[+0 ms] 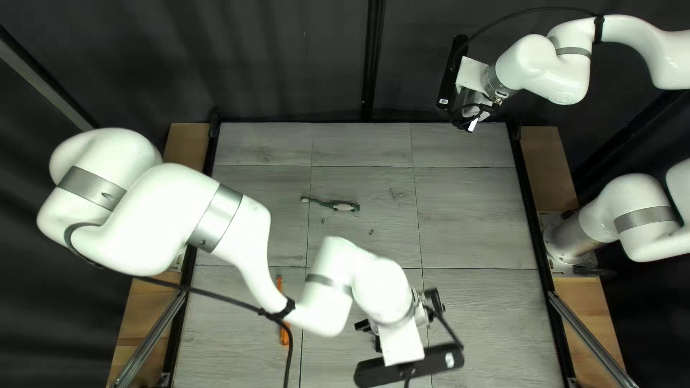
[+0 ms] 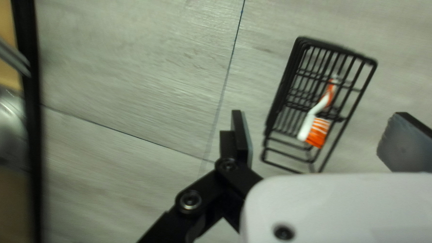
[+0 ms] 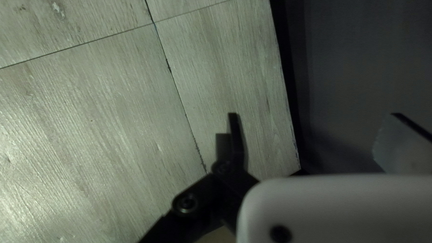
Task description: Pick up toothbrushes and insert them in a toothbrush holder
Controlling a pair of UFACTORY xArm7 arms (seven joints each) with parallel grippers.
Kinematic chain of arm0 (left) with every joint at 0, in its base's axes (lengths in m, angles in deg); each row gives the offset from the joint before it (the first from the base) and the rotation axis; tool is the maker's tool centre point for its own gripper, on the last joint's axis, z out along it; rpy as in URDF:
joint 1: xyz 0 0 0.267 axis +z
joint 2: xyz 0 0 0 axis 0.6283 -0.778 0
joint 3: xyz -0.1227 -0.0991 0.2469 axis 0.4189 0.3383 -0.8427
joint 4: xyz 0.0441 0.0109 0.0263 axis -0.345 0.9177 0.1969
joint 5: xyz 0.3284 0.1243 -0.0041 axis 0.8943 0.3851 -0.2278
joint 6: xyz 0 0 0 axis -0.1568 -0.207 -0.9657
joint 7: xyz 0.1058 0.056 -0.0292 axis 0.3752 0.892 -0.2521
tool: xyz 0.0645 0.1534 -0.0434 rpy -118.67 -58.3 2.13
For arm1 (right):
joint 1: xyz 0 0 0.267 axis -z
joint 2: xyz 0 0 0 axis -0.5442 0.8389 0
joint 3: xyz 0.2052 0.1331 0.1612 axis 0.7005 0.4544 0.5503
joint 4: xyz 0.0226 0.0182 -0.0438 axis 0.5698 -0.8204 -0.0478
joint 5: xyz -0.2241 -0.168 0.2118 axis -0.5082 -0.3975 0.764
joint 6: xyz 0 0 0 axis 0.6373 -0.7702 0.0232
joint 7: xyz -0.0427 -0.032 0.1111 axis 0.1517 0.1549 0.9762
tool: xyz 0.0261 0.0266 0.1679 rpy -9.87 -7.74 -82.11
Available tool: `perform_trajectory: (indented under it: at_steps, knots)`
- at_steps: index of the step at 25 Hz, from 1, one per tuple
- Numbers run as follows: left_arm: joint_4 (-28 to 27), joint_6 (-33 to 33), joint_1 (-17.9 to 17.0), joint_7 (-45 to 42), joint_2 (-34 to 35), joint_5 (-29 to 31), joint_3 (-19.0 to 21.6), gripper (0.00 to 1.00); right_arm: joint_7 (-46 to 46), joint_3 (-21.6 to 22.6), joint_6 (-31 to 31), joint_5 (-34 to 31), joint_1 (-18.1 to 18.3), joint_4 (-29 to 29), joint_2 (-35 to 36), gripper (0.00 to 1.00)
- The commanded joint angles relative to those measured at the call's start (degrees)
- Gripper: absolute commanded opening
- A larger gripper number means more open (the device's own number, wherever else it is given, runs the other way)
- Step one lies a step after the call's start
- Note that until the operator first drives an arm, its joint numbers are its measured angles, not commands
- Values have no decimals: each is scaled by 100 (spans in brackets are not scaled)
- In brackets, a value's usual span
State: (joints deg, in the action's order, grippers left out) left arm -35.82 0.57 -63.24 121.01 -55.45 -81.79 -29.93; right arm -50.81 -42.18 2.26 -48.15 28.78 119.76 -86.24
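Observation:
In the top left view my left gripper [image 1: 364, 327] is well above the table's near part, partly covered by its own arm. Seen from the left wrist, the gripper [image 2: 315, 130] is open, with a black wire holder [image 2: 288, 96] below and between its fingers. An orange-and-white toothbrush [image 2: 320, 104] is in that holder, bristles toward the camera. A green toothbrush [image 1: 338, 205] lies mid-table. My left arm partly hides something orange [image 1: 284, 335], likely another toothbrush. At the far right edge is my right gripper [image 1: 474, 118]; in its wrist view the gripper [image 3: 312, 130] is open and empty.
My left arm [image 1: 223, 215] stretches across the table's left and near parts. A black rail [image 1: 535, 215] runs along the right edge, and a dark curtain [image 1: 287, 65] hangs behind the far edge. The right gripper overhangs the table's border.

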Motion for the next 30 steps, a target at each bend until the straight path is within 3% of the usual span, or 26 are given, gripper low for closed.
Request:
perform_trajectory:
  at_steps: [1,6,11,14,18,19,22,24,26,30]
  knots:
    - [756,430,92,-618,499,-664,-27,100,0,0,0,0,0,0,0,100]
    - [1007,18,59,-1154,871,-789,-74,100,0,0,0,0,0,0,0,100]
    - [1007,18,59,-1154,871,-789,-74,100,0,0,0,0,0,0,0,100]
    - [1357,201,79,-1350,1171,-780,-161,100,0,0,0,0,0,0,0,100]
    - [2216,360,9,-3455,2063,179,-314,100,0,0,0,0,0,0,0,100]
    - [2401,137,96,-4570,2420,751,-191,100,0,0,0,0,0,0,0,100]
    - [2399,-773,292,-6571,2900,1624,246,100,0,0,0,0,0,0,0,100]
    - [2041,-1611,212,-7265,2835,1754,351,100,0,0,0,0,0,0,0,100]
    - [1660,-2187,80,-7382,2617,1647,359,100,0,0,0,0,0,0,0,100]
    - [1660,-2187,80,-7382,2617,1647,359,100,0,0,0,0,0,0,0,100]
